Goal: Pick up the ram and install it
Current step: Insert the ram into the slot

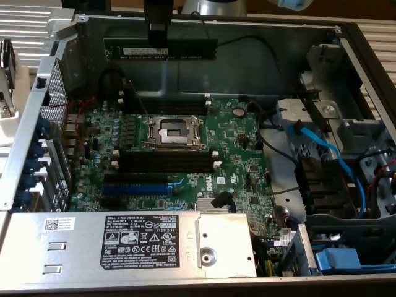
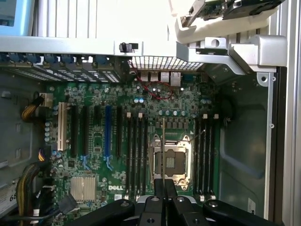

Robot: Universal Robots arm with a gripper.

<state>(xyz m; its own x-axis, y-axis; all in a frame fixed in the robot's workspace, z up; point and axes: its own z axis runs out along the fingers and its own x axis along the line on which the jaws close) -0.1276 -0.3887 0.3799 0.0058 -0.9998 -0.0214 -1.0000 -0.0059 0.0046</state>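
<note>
Closed tight: black gripper (image 1: 158, 36), pinching the upper edge of a long, thin, dark-green ram stick (image 1: 185, 48) with a white label and black chips. Held level, lifted clear of the green motherboard (image 1: 229, 142), close to the far wall of the open grey metal computer case (image 1: 278, 62). Underneath: a silver processor socket (image 1: 173, 131), long black memory slots (image 1: 164, 162), a blue expansion slot (image 1: 135, 189). In the wrist view, ram stick (image 2: 162, 150) edge-on, a thin line reaching out from the black fingers (image 2: 159, 188) over the socket.

The gripper (image 1: 159, 44) is cut off by the exterior view's top edge, its fingers (image 1: 159, 34) hide the middle of the ram (image 1: 193, 49), and the label (image 1: 133, 52) print is illegible.
</note>
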